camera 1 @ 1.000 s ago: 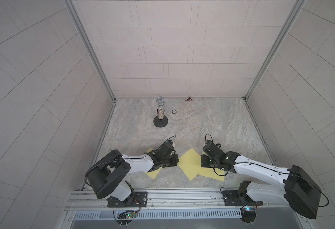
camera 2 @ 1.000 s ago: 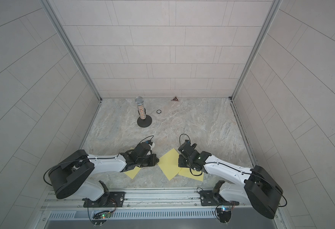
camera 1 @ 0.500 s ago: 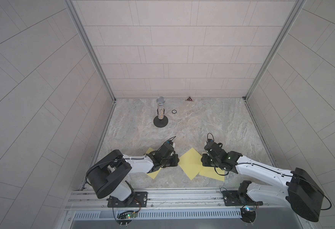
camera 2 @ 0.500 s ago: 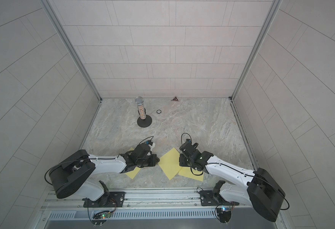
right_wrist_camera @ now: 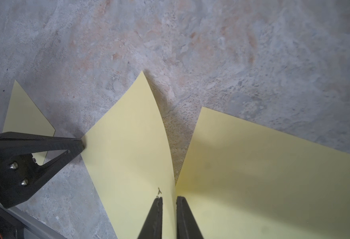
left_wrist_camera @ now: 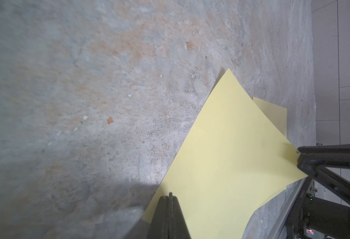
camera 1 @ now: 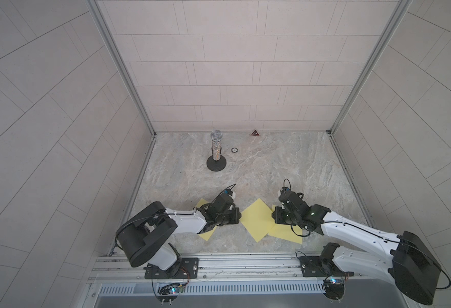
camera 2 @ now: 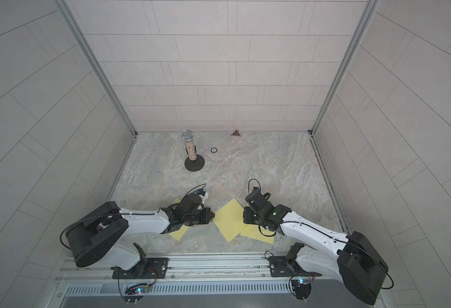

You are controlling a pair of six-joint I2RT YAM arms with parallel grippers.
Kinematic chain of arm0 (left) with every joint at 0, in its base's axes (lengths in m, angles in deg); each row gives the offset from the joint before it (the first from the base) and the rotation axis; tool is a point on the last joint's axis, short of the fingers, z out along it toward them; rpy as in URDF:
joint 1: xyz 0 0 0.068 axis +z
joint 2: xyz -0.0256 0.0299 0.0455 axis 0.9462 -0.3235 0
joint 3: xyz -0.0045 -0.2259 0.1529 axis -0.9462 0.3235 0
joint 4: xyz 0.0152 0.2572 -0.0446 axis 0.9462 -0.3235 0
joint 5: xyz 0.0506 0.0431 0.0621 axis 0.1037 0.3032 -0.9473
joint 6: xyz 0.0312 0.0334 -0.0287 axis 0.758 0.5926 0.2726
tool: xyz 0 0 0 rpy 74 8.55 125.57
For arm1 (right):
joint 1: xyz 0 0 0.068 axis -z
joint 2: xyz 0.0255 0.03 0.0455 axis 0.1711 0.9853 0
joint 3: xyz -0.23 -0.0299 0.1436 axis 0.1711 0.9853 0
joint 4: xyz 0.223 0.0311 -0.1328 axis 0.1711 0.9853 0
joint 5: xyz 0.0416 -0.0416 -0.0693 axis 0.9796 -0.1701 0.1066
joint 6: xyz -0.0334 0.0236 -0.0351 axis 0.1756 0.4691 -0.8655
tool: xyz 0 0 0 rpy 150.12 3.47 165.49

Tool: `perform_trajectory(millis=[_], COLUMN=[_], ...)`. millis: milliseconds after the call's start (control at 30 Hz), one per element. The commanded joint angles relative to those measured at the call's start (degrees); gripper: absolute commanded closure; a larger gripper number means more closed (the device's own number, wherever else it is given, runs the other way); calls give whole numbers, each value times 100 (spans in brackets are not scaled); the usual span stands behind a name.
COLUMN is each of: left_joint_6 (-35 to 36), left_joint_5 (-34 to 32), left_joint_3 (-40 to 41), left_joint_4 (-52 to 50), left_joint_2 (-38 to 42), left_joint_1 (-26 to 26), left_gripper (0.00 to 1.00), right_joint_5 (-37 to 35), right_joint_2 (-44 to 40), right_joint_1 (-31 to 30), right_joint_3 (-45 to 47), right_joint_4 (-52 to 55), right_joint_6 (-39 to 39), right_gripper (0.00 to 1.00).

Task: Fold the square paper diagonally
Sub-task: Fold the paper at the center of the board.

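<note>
Marbled table (camera 1: 245,173); square paper (camera 1: 255,221) at 6 o'clock. We note left gripper (camera 1: 237,216) clamped on its 9 o'clock corner; right gripper (right_wrist_camera: 169,198), 3 o'clock, jaws just parted, edge btwn: fold not begun.

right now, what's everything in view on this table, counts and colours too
square paper sheets: 3, yellow, near side: middle sheet between the grippers, left sheet under the left arm, right sheet under the right arm
glittery microphone on round stand: 1, silver on black, far left
small ring: 1, black, beside the stand
small triangle: 1, reddish-brown, against the back wall
marbled stone-look table: 1, grey-beige, under everything
left gripper: 1, black, shut on the middle sheet's corner
right gripper: 1, black, jaws slightly apart, the middle sheet's raised edge between them
</note>
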Motion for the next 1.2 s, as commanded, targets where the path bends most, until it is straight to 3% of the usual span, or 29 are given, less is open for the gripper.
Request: perform_trajectory(millis=[0, 500, 1167], left_joint_6=[113, 122, 78], left_joint_5=[-370, -445, -542], left_joint_3=[267, 304, 383], left_joint_4=[-808, -846, -861], left_joint_2=[-123, -107, -71], left_joint_1=[20, 23, 23], left_gripper=[100, 100, 100], right_joint_5=[72, -2, 444], right_joint_2=[30, -17, -237], right_joint_1=[23, 126, 140], right_joint_3=[119, 319, 694], right_joint_4=[-15, -11, -372], right_joint_6=[8, -38, 395], right_gripper=[83, 82, 79])
